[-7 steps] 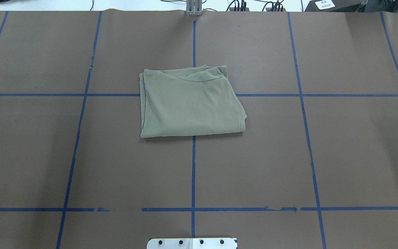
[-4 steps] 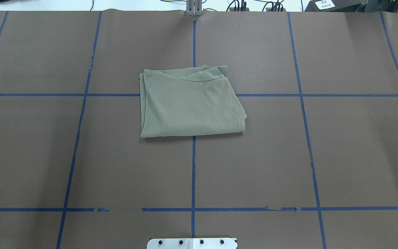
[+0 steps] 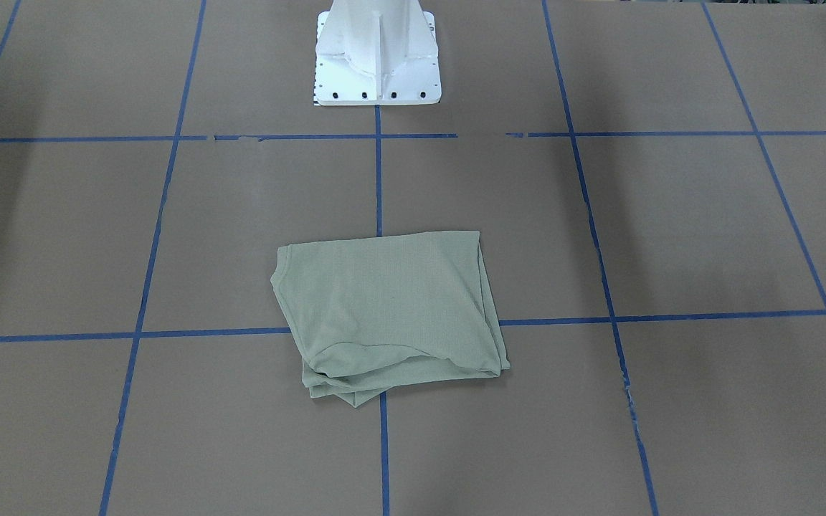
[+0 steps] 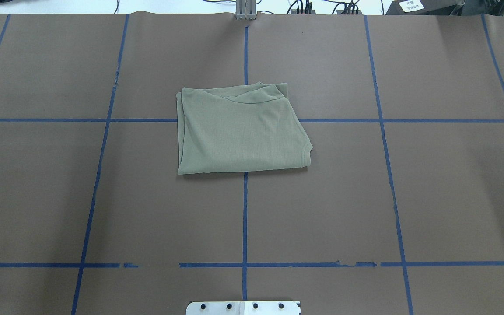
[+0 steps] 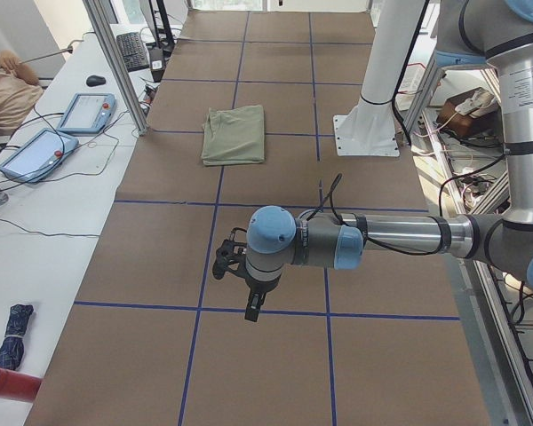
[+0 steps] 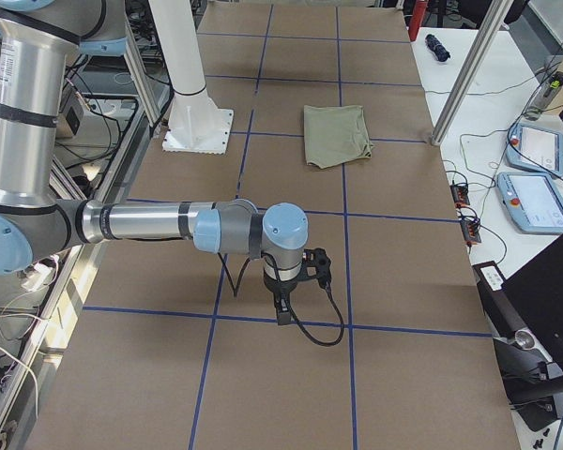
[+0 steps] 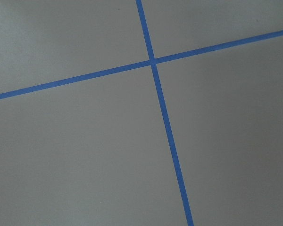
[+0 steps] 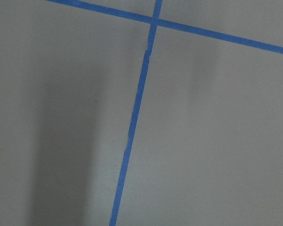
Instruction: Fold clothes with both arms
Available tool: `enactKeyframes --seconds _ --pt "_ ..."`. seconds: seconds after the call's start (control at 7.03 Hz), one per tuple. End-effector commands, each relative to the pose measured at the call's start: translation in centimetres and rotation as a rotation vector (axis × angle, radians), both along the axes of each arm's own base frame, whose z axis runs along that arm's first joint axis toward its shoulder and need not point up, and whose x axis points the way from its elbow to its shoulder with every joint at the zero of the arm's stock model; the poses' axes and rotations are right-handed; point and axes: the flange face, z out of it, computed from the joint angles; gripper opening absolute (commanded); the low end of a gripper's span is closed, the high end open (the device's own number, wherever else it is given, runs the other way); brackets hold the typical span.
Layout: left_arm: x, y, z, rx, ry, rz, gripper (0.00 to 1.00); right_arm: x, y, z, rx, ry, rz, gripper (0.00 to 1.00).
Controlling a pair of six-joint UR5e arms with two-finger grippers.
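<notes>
Worktop (image 4: 453, 197): brown covering, marked into large squares by blue tape lines (image 4: 245, 218). The far edge of the covering runs straight along the top of the overhead view.

Left arm (image 5: 400, 235): stretched out level over the worktop's left end, well apart from the shirt. Right arm (image 6: 141, 222): stretched out level over the right end, likewise well apart. Each wrist camera shows only brown surface and a tape crossing.

White pedestal (image 3: 377, 54): its bolted base plate stands at the robot's edge, on the centre tape line.

Shirt (image 4: 241, 133): green, folded into a rough rectangle, lying flat at mid-worktop across the crossing of the centre line and the farther cross line. The edge toward the robot is one straight fold. The far edge shows stacked layers and a curved band. The left edge shows layered folds; the near right corner is rounded. Brown surface shows on all four sides, wide toward both ends.

Left tool (image 5: 253, 306): points down above the surface; released or clenched, I cannot tell. Right tool (image 6: 282, 309): points down near a tape line; state likewise cannot be told.
</notes>
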Motion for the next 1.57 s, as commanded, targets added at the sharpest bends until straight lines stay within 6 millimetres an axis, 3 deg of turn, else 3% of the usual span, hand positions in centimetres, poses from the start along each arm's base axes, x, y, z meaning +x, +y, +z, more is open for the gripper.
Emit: enactKeyframes --seconds 0.0,0.43,1.42 --pt "-0.03 0.04 -0.03 -0.002 -0.002 -0.002 1.0 0.06 0.12 -0.02 0.001 0.0 0.0 1.0" --pt "-0.02 0.03 -0.11 0.0 0.0 -0.002 1.0 0.06 0.45 0.54 -0.012 0.0 -0.001 1.0" --pt "0.01 0.69 0.61 -0.017 -0.002 -0.002 1.0 0.03 0.28 -0.44 0.004 -0.003 0.004 1.0"
